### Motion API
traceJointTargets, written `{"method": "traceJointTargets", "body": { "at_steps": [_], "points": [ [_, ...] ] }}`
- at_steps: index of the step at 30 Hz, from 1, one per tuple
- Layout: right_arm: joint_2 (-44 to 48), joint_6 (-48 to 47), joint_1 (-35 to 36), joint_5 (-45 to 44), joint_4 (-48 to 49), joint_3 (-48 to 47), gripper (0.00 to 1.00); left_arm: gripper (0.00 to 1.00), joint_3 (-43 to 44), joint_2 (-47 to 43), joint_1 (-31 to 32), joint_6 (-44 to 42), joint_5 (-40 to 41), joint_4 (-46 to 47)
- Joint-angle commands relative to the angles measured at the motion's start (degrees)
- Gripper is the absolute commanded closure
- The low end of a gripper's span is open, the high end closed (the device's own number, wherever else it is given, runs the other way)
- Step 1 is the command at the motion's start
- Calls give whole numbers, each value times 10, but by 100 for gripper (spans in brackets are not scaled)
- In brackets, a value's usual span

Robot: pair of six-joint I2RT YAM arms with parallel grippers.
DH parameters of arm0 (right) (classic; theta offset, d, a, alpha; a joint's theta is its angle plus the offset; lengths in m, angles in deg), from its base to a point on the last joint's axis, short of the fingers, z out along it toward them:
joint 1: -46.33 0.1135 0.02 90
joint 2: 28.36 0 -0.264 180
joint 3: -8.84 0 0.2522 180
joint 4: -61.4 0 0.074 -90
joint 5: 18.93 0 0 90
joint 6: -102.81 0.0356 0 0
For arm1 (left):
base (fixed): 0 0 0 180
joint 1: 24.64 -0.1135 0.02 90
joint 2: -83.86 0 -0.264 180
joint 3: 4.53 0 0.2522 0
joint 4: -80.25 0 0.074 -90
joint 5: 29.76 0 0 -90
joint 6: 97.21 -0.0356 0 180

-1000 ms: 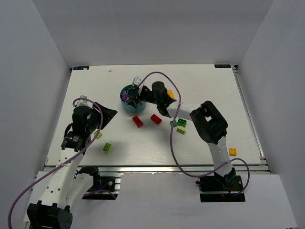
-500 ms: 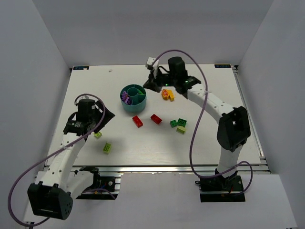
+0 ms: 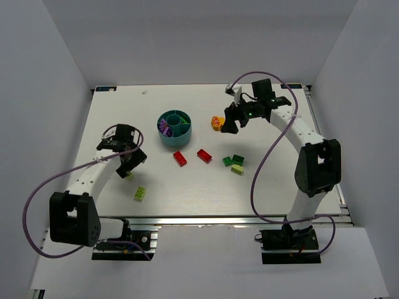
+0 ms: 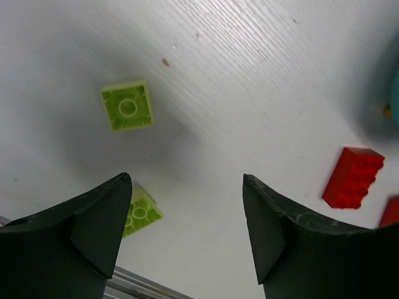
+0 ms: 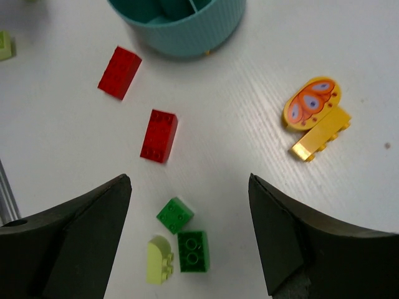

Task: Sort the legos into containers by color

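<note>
"Two grippers, both with fingers apart: what lies under the left gripper?" asks the reader.

"Bare table; nothing is clamped. One lime lego lies just beside it, and a second lime lego lies nearer the table's front edge."

"And further right?"

"The teal bowl holds purple legos in its left compartment. In front of it lie a red lego and a second red lego, apart from each other. Right of these, a green lego, a dark green lego and a pale lime lego form a close cluster. Right of the bowl, an orange butterfly piece touches a yellow lego."

"And the right gripper?"

"It hovers just right of that orange piece, jaws wide, gripping nothing."
</note>
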Motion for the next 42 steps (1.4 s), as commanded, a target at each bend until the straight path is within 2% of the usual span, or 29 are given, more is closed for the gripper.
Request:
{"method": "traceJointTargets", "body": {
  "at_steps": [1,7,19,36,42],
  "points": [
    [39,9,-2,26,7,26,20,20,42,32,-9,-15,50,-13],
    [42,21,-7,27,28,47,20,28,36,61,-31,-22,85,-7],
    [41,28,-17,18,24,53,20,32,22,115,-104,-63,20,40],
    [43,36,-25,8,27,58,20,42,-13,157,-128,-68,-43,80],
    [48,36,-27,6,26,63,20,55,-12,148,-134,-69,-42,83]
  ]
}}
